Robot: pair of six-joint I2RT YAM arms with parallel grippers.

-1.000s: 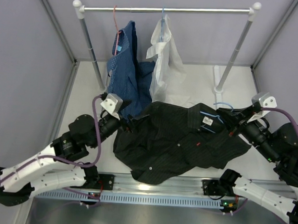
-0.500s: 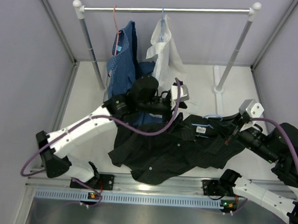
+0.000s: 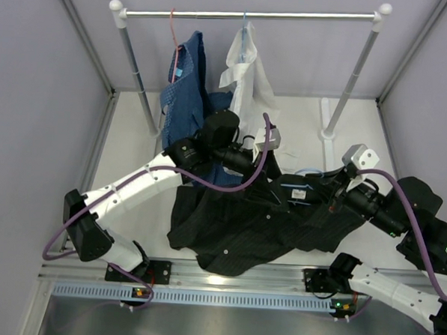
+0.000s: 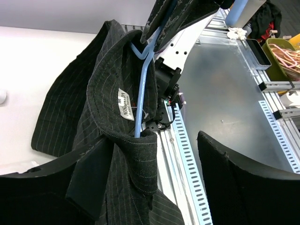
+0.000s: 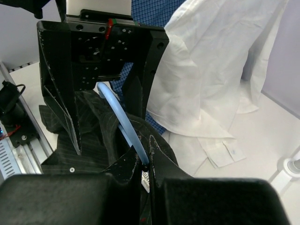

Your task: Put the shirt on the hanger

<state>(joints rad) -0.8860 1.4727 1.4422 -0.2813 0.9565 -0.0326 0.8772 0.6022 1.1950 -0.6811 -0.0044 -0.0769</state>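
Shirt point(image 3: 228, 228) lies crumpled on the table point(image 3: 126, 159) between the two arms, its bulk toward the near edge and its collar end lifted off the surface where the two grippers meet. Hanger point(image 4: 142, 84) — light-blue wire — runs through the neck opening, just beside the white neck label; a short arc of it and straight stretches on both sides of the label show from above. Right gripper point(image 5: 146, 167): jaws closed to a hairline gap, pinching the wire alone. Left gripper point(image 4: 155, 140): jaws spread wide, grasping nothing; a collar fold hangs between the fingers and drapes against one of them, and the wire rises between them unclamped. The two grippers face each other closely across the collar. Behind, a blue patterned shirt point(image 3: 186, 98) and a white shirt point(image 3: 247, 75) hang from the rail point(image 3: 246, 16) — the white one's lower part trails onto the table just beyond the black collar.
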